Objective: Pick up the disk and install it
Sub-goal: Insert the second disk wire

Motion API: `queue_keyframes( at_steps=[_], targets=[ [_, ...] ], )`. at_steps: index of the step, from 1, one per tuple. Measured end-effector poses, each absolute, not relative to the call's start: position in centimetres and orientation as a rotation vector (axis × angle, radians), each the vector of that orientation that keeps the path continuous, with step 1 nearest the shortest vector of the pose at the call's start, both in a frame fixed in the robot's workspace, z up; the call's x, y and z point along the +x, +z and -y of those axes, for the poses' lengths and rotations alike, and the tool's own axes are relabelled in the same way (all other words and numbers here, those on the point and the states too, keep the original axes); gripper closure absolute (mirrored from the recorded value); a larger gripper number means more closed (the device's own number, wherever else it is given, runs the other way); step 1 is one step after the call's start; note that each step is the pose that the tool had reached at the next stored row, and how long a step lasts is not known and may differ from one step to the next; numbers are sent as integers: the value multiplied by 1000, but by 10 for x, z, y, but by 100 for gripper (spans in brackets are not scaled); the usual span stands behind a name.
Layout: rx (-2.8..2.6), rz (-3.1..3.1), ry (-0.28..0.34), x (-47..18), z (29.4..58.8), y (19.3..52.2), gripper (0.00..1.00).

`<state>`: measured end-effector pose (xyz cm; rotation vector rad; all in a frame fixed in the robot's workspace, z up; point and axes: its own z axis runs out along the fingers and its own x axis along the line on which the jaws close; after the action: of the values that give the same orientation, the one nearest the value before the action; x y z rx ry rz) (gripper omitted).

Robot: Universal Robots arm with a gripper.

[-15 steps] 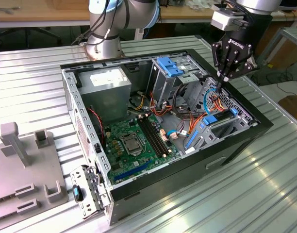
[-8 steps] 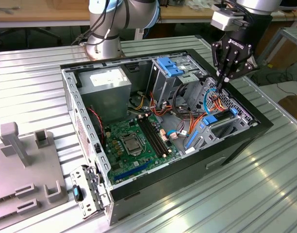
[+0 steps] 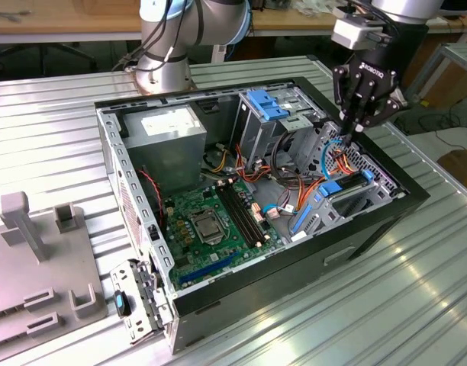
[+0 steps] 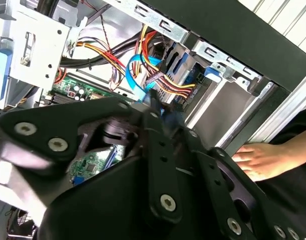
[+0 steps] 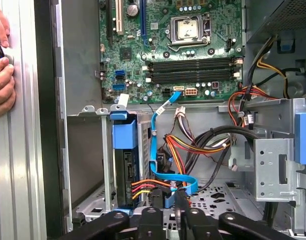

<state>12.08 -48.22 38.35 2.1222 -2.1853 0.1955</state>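
Computer case (image 3: 371, 221) open on the ribbed metal table (image 3: 58, 122), motherboard (image 3: 210, 221) exposed. Gripper (image 3: 354, 126) hangs over the bay corner at the exterior view's right — fingers slightly apart, nothing visibly between them. Disk (image 5: 127, 170) sits edge-up in the lower bay beside the blue data cable (image 5: 160, 150), orange-yellow wires plugged in. Hand (image 4: 260, 160) rests by the case.

The black metal gripper (image 4: 158, 107) blocks much of the green motherboard (image 4: 88, 165) in the second wrist view, its fingertips blurred against the blue flat cable (image 4: 138, 67). A person's hand (image 4: 260, 160) is cut by the gripper body. In the first wrist view, the blue-framed silver disk (image 5: 125, 170) sits edge-on in its bay, label unseen, and two hands (image 5: 2, 75) run off the edge.
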Motion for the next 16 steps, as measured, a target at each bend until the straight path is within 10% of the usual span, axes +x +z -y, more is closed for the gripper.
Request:
queue_keyframes(
  at_steps=[3, 16],
  targets=[
    [2123, 2186, 197, 121, 485, 383, 62],
    [2118, 2182, 218, 121, 486, 379, 62]
  ],
)
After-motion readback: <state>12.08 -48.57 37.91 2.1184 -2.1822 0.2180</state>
